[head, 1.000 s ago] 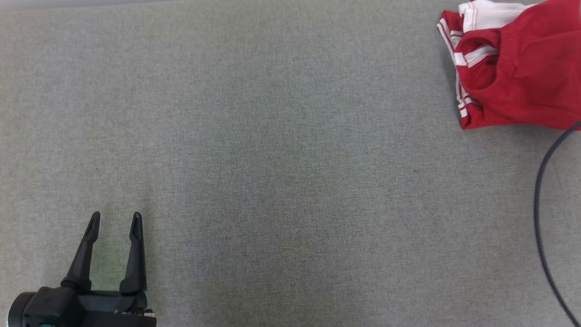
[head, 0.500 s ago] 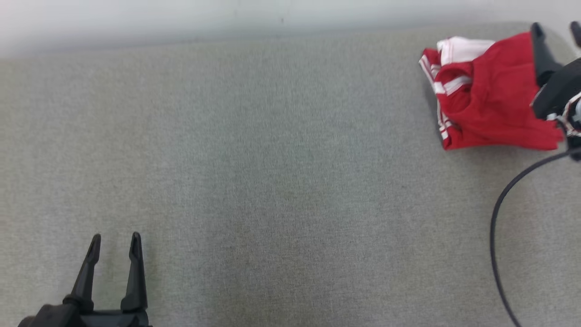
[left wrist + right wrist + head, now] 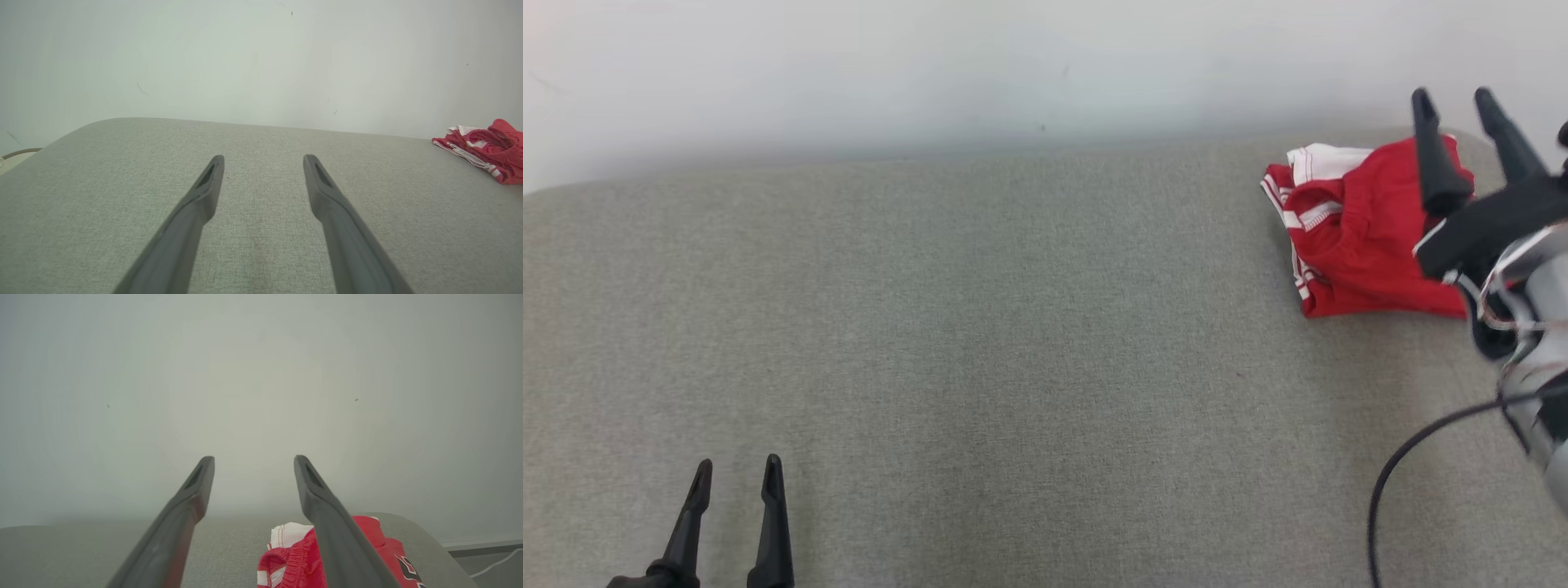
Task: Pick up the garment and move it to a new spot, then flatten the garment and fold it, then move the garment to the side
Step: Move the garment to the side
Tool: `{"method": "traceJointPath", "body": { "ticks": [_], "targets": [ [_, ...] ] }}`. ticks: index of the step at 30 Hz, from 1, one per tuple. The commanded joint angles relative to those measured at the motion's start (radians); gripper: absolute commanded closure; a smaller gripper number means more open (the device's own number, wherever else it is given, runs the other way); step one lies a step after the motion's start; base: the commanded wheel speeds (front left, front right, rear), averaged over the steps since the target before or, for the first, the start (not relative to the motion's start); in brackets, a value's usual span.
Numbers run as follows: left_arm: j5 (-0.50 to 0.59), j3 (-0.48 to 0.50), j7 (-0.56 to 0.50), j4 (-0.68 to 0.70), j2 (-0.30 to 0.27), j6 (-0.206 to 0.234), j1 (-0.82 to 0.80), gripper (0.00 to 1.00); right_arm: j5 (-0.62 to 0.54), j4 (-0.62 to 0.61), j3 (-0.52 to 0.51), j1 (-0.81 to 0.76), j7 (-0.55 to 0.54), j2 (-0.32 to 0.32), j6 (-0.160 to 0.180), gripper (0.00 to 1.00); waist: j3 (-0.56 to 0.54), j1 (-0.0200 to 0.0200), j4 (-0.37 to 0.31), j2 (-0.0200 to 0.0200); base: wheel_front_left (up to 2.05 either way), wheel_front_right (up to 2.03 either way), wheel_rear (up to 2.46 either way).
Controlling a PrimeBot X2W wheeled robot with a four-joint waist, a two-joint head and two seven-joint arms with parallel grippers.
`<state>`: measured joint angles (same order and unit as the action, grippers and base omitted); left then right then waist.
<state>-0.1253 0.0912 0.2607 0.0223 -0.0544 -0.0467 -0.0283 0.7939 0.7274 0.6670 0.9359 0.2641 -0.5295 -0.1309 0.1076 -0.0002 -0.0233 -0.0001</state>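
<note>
The garment (image 3: 1356, 237), red with white stripes and a white panel, lies bunched at the far right of the grey fabric table (image 3: 980, 343). The left wrist view has the garment (image 3: 486, 149) at its right edge, and the right wrist view has the garment (image 3: 302, 559) low, under the right finger. My right gripper (image 3: 1454, 106) hangs open above the garment's right part, fingers pointing at the wall, nothing between them. Near the front left, my left gripper (image 3: 737, 469) stands open and empty over bare cloth. The right gripper (image 3: 253, 460) and left gripper (image 3: 263, 158) show wide gaps.
A pale wall (image 3: 980, 65) rises right behind the table's far edge. A black cable (image 3: 1413, 445) loops from my right arm over the table's right front. In the right wrist view a white cord (image 3: 496, 561) lies on the floor past the table's rounded corner.
The head camera has tilted up, bringing the wall into sight. My right gripper has come into view and risen over the garment's right side. The garment lies as before.
</note>
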Motion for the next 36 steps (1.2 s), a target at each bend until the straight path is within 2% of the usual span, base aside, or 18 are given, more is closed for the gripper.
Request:
{"method": "traceJointPath", "body": {
  "ticks": [1,6,9,10,14,18,21,28,36],
  "targets": [
    [-0.005,-0.001,0.004,-0.003,0.001,0.001,0.011,0.00,-0.047,-0.036,-0.036,-0.065,0.001,0.019,0.000,0.00,-0.024,0.0002,0.019,0.0001,0.00,0.00,0.00],
    [-0.008,-0.009,0.004,-0.006,0.002,0.001,0.024,0.00,-0.196,-0.194,-0.215,-0.247,0.001,0.077,0.000,0.00,-0.048,0.0002,0.034,0.0001,0.00,0.00,0.00],
    [-0.011,-0.011,0.004,-0.007,0.002,0.003,0.036,0.00,-0.296,-0.310,-0.330,-0.389,0.001,0.136,0.000,0.00,-0.061,0.0002,0.045,0.0001,0.00,0.00,0.00],
    [-0.011,-0.011,0.004,-0.007,0.002,0.003,0.036,0.00,-0.296,-0.310,-0.330,-0.389,0.001,0.136,0.000,0.00,-0.061,0.0002,0.045,0.0001,0.00,0.00,0.00],
    [-0.014,-0.013,0.004,-0.013,0.002,0.005,0.051,0.00,-0.356,-0.407,-0.445,-0.536,0.001,0.209,0.000,0.00,-0.079,0.0002,0.059,0.0001,0.00,0.00,0.00],
    [-0.013,-0.010,0.004,-0.012,0.002,0.007,0.058,0.00,-0.427,-0.480,-0.500,-0.659,0.001,0.259,0.000,0.00,-0.093,0.0002,0.067,0.0001,0.00,0.00,0.00],
    [-0.012,-0.003,0.004,-0.016,0.003,0.011,0.074,0.00,-0.465,-0.520,-0.525,-0.736,0.000,0.299,0.000,0.00,-0.112,0.0002,0.066,0.0001,0.00,0.00,0.00],
    [-0.013,-0.004,0.004,-0.015,0.003,0.019,0.089,0.00,-0.535,-0.603,-0.497,-0.850,-0.023,0.361,0.000,0.00,-0.129,0.0002,0.059,0.0001,0.00,0.00,0.00],
    [-0.018,-0.020,0.004,-0.031,0.003,0.026,0.094,0.00,-0.580,-0.596,-0.437,-0.892,-0.027,0.398,0.000,0.00,-0.143,0.0002,0.057,0.0001,0.00,0.00,0.00]
  ]
}}
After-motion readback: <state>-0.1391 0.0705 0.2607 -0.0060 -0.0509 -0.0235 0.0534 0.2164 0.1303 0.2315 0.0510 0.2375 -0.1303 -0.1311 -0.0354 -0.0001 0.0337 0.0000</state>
